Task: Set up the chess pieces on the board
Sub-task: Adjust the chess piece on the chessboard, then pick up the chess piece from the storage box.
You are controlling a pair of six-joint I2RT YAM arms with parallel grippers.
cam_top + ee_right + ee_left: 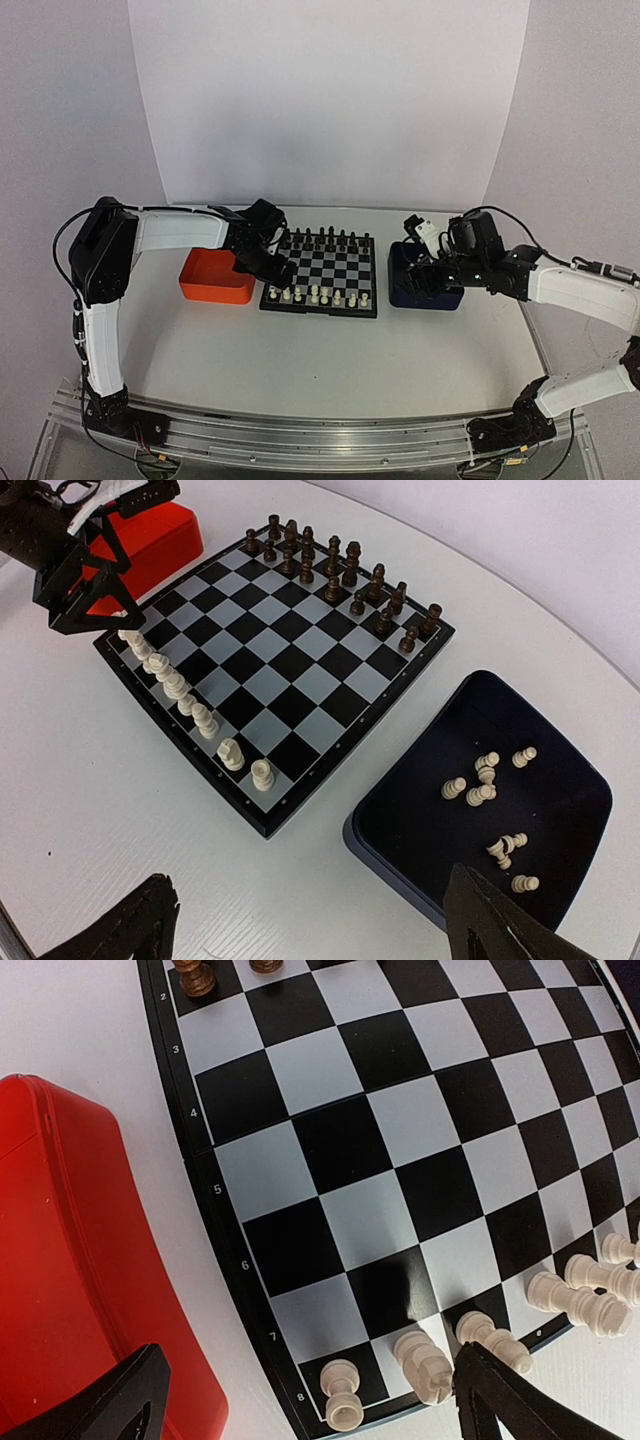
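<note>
**Top external view.** The board (pixel 320 272) is lying in the middle of the table (pixel 330 370). The orange tray (pixel 215 277) is sitting just beside its left edge and the dark blue tray (pixel 420 300) just beside its right edge. Some white chess pieces (pixel 318 295) are standing in a row along the board's near edge, and the black chess pieces (pixel 325 240) are lining the far side. The left gripper (pixel 278 270) is hovering over the board's near-left corner. The right gripper (pixel 428 275) is hanging over the dark blue tray.

**Left wrist view.** The left jaws are standing spread wide and gripping nothing. Its two dark fingers (pixel 110 1405) are framing the corner of the board beside the printed 8, one over the orange tray's rim and the other over the edge row. White chess pieces are standing along that edge row, starting at the corner square. Two black chess pieces are showing at the top edge.

**Right wrist view.** The right jaws are released too, wide apart and holding nothing. One of its fingers (pixel 500 930) is hanging over the near corner of the dark blue tray, the other over bare table. More white chess pieces are lying on the tray's floor in two loose clusters. On the board, the white row is running along one edge and the black chess pieces are standing opposite. The left gripper is showing at top left, above the end of the white row.
</note>
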